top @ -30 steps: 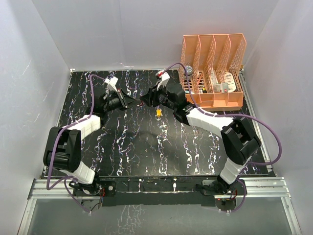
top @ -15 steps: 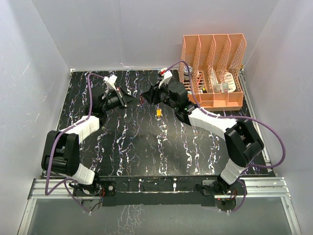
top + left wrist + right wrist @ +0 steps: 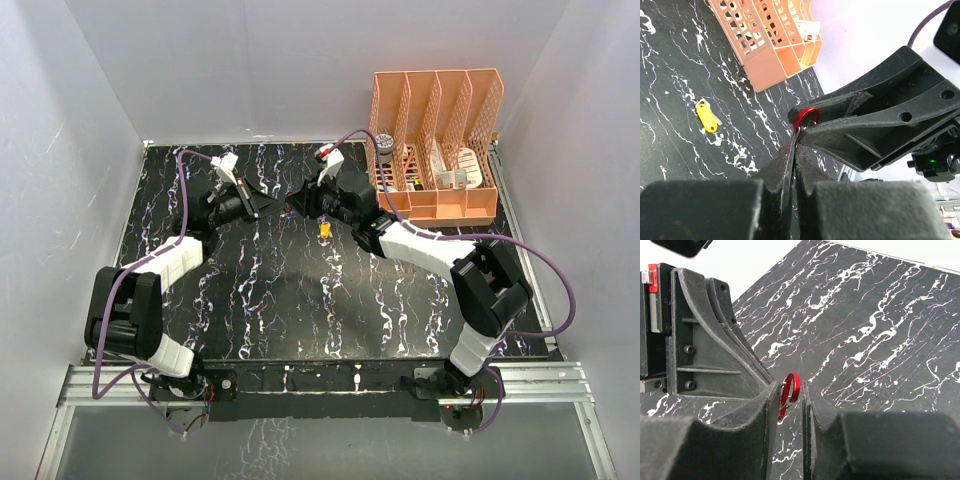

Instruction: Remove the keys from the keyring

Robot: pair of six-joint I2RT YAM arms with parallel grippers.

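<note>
The small dark red keyring (image 3: 805,117) hangs in the air between my two grippers, above the back of the table. My left gripper (image 3: 796,135) is shut on its lower edge. My right gripper (image 3: 789,386) is closing around the same keyring (image 3: 790,391), which sits tilted between its fingers (image 3: 865,125). The yellow key (image 3: 706,116) lies flat on the black table, apart from the ring and to the right below the grippers. In the top view the left gripper (image 3: 268,205) and right gripper (image 3: 295,204) meet tip to tip, with the key (image 3: 324,229) just in front.
An orange file organizer (image 3: 435,145) with small items stands at the back right; it also shows in the left wrist view (image 3: 765,40). White walls close in the black marbled table (image 3: 300,300) on three sides.
Both grippers have barely moved, tips still together on the ring. The yellow key has not moved on the table.
</note>
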